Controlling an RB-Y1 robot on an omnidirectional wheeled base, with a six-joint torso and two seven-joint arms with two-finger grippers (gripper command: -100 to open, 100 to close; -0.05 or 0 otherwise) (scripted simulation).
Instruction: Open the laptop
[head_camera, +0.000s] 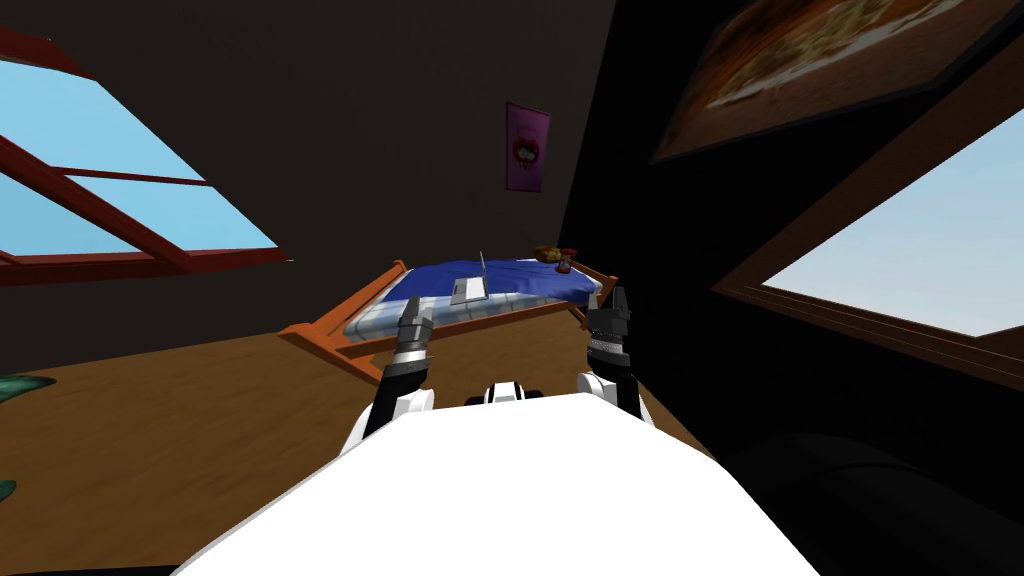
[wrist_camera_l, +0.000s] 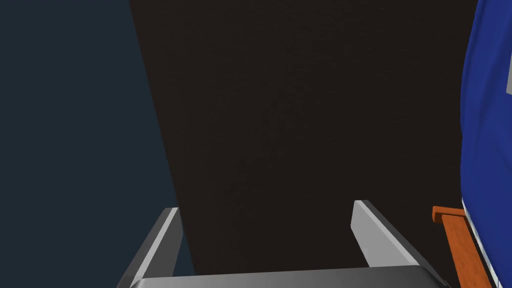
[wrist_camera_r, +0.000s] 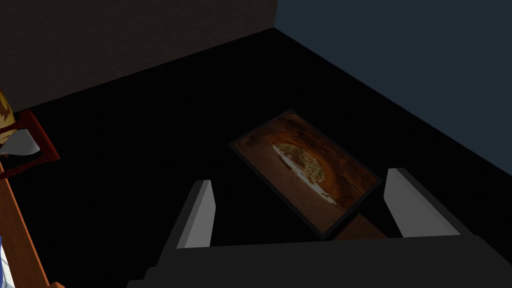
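We see the laptop (head_camera: 468, 290) just left of the head view's centre. It lies on the blue blanket (head_camera: 530, 282) of a bed (head_camera: 330, 338) with an orange wooden frame. A thin grey line rises from the laptop's base, which we read as the lid standing up.

Both our grippers sit low in the middle of the frame, at the bed's near end. The left gripper (head_camera: 413, 304) is below the laptop, and the right gripper (head_camera: 618, 298) is by the bed's right corner. Between the left gripper and the laptop lies a strip of pale checked sheet (head_camera: 385, 316).

In the left wrist view the fingers (wrist_camera_l: 167, 235) stand wide apart and hold nothing, with the blanket's edge and a bit of orange frame beside one of them. In the right wrist view the fingers (wrist_camera_r: 202, 215) are parted the same way.

A small brown thing (head_camera: 547, 253) and a red thing (head_camera: 567, 263) sit at the bed's far right corner. A pink poster (head_camera: 527, 147) hangs on the dark wall above. Windows (head_camera: 110, 190) flank the frame's sides, and wooden floor (head_camera: 150, 440) fills the lower left.
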